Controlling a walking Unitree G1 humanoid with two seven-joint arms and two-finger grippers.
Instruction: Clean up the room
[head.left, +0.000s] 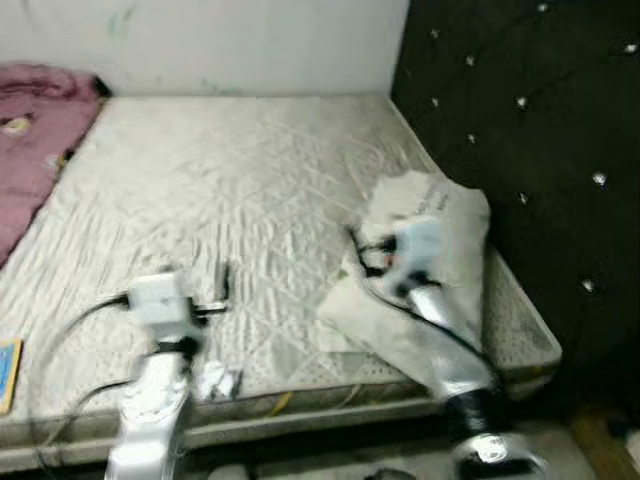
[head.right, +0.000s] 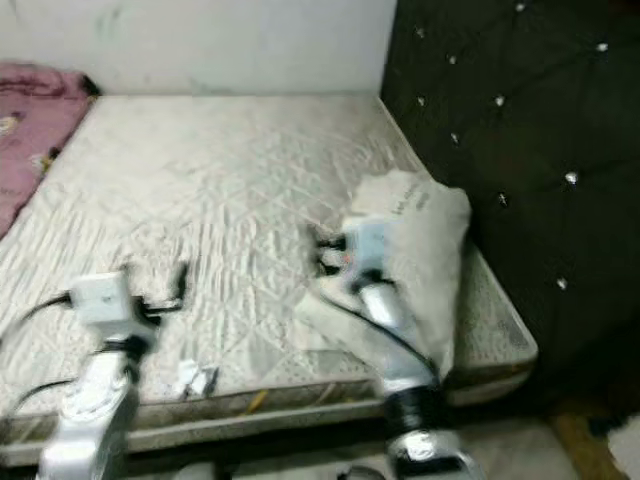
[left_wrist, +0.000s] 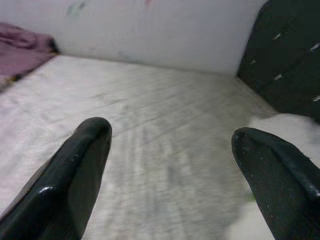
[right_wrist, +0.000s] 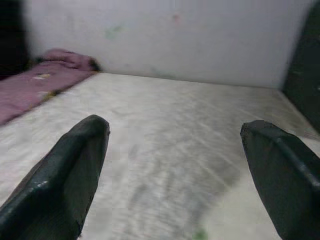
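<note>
Head-camera view: we stand at the mattress (head.left: 230, 190) edge, both arms raised over it.
Our left gripper (left_wrist: 170, 165) and right gripper (right_wrist: 172, 165) gape wide, empty. The white pillow (head.left: 440, 225) lies beside the headboard (head.left: 530, 130); we judge reaching for it comes next.

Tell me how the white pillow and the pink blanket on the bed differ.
The white pillow lies at the mattress's right corner, against the dark tufted headboard; the pink blanket lies along the left edge by the wall. The pillow is pale with dark print; the blanket is rumpled mauve. The right end effector is by the pillow; none is near the blanket. Both rest on the mattress.
</note>
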